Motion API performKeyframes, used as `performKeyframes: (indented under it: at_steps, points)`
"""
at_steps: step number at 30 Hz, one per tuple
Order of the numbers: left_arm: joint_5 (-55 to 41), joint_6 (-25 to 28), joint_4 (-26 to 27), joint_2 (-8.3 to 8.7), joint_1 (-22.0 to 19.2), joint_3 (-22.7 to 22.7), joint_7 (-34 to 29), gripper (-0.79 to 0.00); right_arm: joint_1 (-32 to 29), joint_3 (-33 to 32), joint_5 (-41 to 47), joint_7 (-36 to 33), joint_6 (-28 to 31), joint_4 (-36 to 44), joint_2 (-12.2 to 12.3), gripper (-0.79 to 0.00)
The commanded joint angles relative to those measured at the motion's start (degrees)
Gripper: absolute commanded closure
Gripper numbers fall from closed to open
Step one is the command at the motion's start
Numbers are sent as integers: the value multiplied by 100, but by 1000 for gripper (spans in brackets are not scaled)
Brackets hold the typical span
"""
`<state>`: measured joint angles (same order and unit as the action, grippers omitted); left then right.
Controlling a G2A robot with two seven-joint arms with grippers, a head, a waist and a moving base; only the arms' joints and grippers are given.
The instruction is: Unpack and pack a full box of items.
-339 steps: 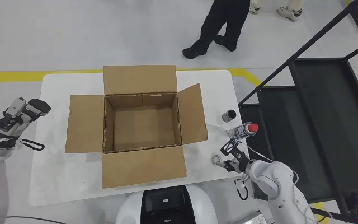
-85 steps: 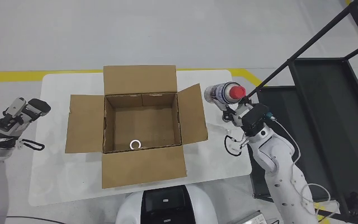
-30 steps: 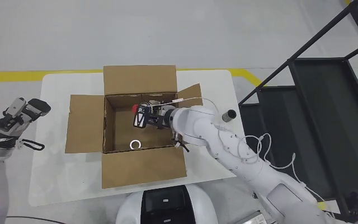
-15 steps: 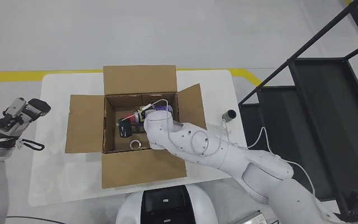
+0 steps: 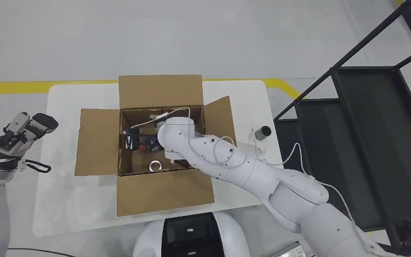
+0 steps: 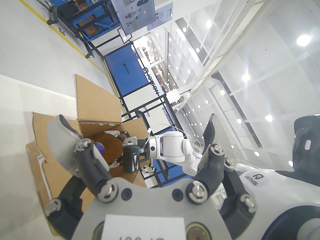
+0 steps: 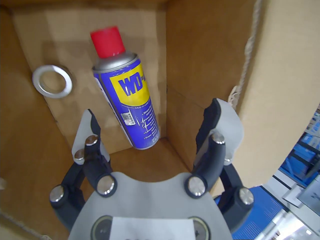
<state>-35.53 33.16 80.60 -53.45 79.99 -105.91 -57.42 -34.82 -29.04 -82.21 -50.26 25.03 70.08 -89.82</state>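
Spray can (image 7: 125, 88): lies free on the floor of the box (image 5: 160, 90), in the middle-left part, red cap toward the left wall.
Handling: stiff metal, smooth and round, so I judge it apt to roll; best clamped across mid-body.
Right jaws: wide open, holding nothing, inside the box at the can's base end.
Ring (image 7: 52, 81): on the floor, near side of the can.
Left jaws: open, empty, left of the counter (image 5: 64, 193).

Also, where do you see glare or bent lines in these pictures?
Left wrist view: ceiling lamps flare white; white beams bow, fisheye-like. Right wrist view: spray can has a highlight on its metal shoulder. Top view: even light.
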Motion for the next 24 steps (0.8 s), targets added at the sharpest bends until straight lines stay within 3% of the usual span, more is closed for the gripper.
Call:
performKeyframes:
  at_steps: [1, 9, 16, 24]
  points:
    - [0, 0, 0, 0, 0, 0, 0, -785, -226, -402, 120, 289, 147, 389, 159, -785]
    - [0, 0, 0, 0, 0, 0, 0, -785, -2048, -2691, 1121, 1414, 1051, 2714, 880, -785]
    - [0, 0, 0, 0, 0, 0, 0, -785, -3682, -4283, 1424, 2432, 1663, 4235, 1229, -785]
    - [0, 0, 0, 0, 0, 0, 0, -785, -5462, -5730, 814, 3749, 1375, 5017, 1427, -785]
